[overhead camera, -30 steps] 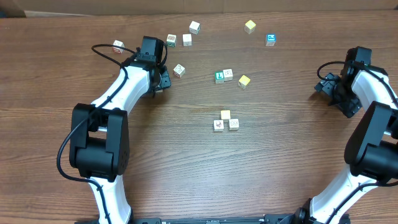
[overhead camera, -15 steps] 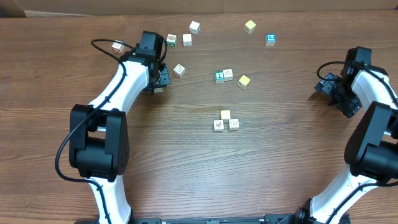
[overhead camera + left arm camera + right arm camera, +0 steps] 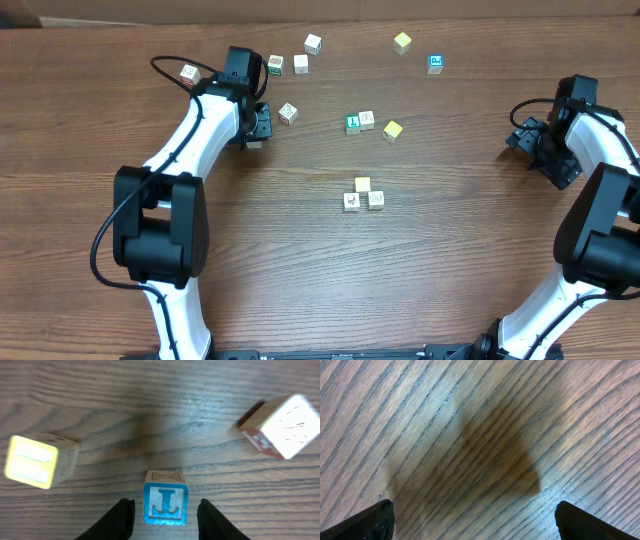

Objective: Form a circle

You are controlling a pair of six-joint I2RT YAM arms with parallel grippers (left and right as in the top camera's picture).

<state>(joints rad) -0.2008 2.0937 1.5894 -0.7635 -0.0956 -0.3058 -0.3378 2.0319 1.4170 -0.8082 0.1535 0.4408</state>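
Straddling blue cube (image 3: 165,491), untouched; left end effector (image 3: 165,509), jaws apart

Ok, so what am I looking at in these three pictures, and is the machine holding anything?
These are two robot arms at a wooden table: the left arm and the right arm. One picture looks down from above. The other two come from a camera on each wrist, so the dark prongs at the bottom are that arm's own claw. Small toy cubes lie scattered, and a cluster of three sits mid-table. The left claw straddles a blue cube with gaps on both sides, so nothing is gripped. The right claw hangs wide open over bare wood.
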